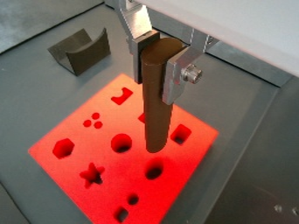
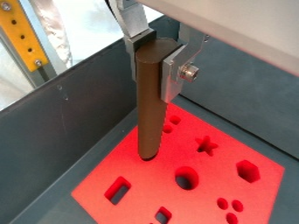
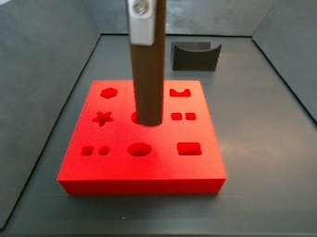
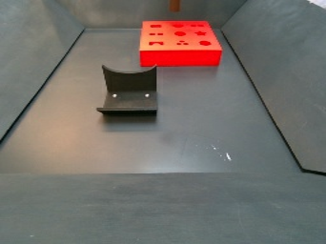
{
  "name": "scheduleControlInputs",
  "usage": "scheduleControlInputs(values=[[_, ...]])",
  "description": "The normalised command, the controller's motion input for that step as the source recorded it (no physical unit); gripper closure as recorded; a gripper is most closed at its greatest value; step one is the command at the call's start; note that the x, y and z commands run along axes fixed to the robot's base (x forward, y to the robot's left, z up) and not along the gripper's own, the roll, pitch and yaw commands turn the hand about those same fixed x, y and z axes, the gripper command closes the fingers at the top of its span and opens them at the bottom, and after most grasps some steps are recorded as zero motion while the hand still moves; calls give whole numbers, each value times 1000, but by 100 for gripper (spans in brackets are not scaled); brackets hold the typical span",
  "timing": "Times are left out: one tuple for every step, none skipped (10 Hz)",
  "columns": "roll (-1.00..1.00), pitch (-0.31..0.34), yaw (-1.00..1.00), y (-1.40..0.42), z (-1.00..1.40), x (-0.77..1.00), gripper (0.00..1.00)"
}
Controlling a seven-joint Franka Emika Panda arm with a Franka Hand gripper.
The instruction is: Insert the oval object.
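- I work in a lab test cell: a bare grey surface point(image 4: 192, 143) walled by grey panels.
- A red block point(image 4: 180, 45) with shaped holes sits beneath my gripper point(image 3: 144, 23).

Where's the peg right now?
The brown peg is upright in the gripper, its lower end at a hole near the middle of the red block, seen in a side view. The grey holder stands apart behind.

The dark grey surface point(image 4: 192, 133) carries two things, well apart. The red block point(image 4: 180, 44) lies flat near its far end. The dark U-shaped holder point(image 4: 128, 91) sits nearer its middle. The gripper point(image 3: 144, 37) hangs above the block.
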Motion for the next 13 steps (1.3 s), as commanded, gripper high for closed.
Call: scheduleControlInputs(values=[[0,-7,0,-46,0,-17,100],[60,-13,23,-46,-83,-63,100],[57,-34,106,-54,-197,-151,100],[96,-37,169,-114,-274,-146,100],[170,-20,354,-106,-337,-77,100],[0,-20,260,0,-183,-17,100],[0,0,0,-6,-31,0,100],[56,-1,0,-126,-134,-6,100],[69,-6,0,-163,-154,-31,100],[29,0,0,-89,-71,0,100],[9,0,0,-57,-83,0,100],[0,0,0,0,-51,0,100],[0,0,0,0,0,49,100]])
